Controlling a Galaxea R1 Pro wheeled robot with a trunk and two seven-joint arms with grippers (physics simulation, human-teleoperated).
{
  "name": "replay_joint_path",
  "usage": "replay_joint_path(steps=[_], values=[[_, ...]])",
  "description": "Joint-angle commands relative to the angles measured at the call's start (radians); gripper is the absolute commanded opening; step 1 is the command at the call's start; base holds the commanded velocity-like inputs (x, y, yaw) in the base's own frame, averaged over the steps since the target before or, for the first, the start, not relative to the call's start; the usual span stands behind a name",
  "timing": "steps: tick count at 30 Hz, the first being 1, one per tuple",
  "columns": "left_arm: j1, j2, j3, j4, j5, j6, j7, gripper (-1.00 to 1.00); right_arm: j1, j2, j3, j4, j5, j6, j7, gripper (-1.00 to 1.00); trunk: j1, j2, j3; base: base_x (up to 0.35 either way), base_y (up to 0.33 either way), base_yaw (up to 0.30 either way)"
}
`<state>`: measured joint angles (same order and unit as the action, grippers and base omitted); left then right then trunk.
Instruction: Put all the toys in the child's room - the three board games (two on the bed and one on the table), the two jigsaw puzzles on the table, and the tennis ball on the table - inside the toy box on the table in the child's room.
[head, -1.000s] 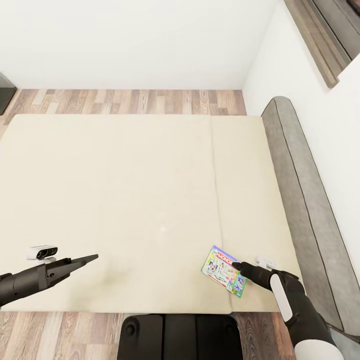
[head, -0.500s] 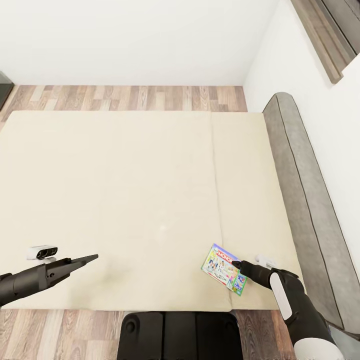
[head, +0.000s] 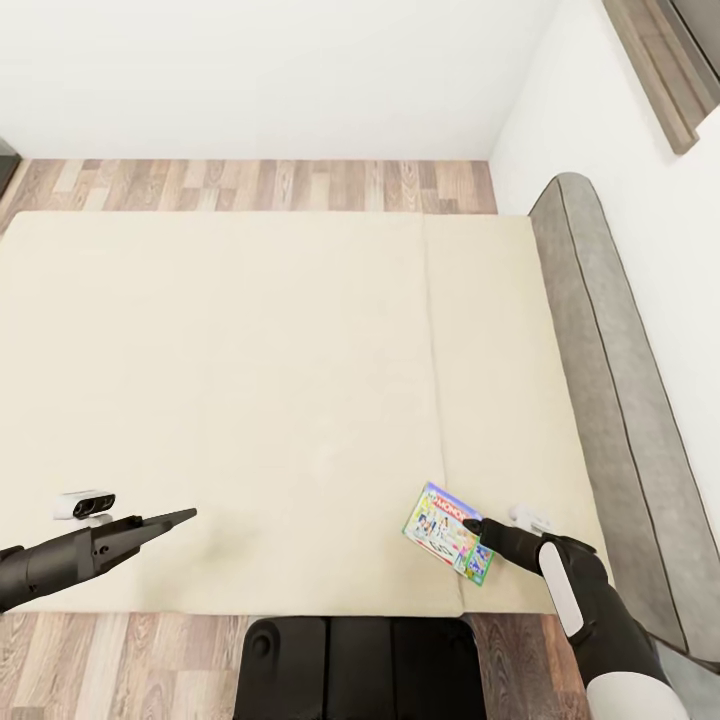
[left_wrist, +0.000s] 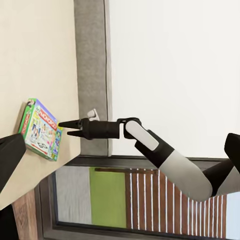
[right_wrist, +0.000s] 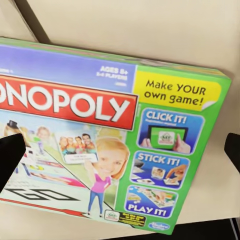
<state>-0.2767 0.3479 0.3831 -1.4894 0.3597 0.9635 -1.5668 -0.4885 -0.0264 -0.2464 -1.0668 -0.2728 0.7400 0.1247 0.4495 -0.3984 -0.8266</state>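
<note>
Staying put over the bed (head: 250, 400): right gripper (head: 474, 528) hovering, fingers spread wide at the board game (head: 447, 533); left gripper (head: 185, 516) hanging well apart, fingers' spread untellable.

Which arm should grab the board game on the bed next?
Right. The right gripper is open at the board game near the bed's near edge, with the box between its fingertips in its wrist view. The left gripper hangs far across the mattress.
</note>
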Motion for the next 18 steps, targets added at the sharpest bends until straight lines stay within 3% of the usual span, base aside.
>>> replay_joint_path(steps=[1, 18], values=[[0.000, 0.000, 0.000, -0.001, -0.001, 0.011, -0.004, 1.00, -0.001, 0.001, -0.002, -0.001, 0.004, 0.005, 0.007, 1.00, 0.000, -0.002, -0.003, 0.000, 0.000, 0.000], [0.000, 0.000, 0.000, 0.000, -0.001, 0.011, -0.004, 1.00, -0.023, 0.021, -0.002, -0.001, 0.004, 0.008, 0.007, 1.00, 0.000, -0.002, -0.030, 0.000, 0.000, 0.000]])
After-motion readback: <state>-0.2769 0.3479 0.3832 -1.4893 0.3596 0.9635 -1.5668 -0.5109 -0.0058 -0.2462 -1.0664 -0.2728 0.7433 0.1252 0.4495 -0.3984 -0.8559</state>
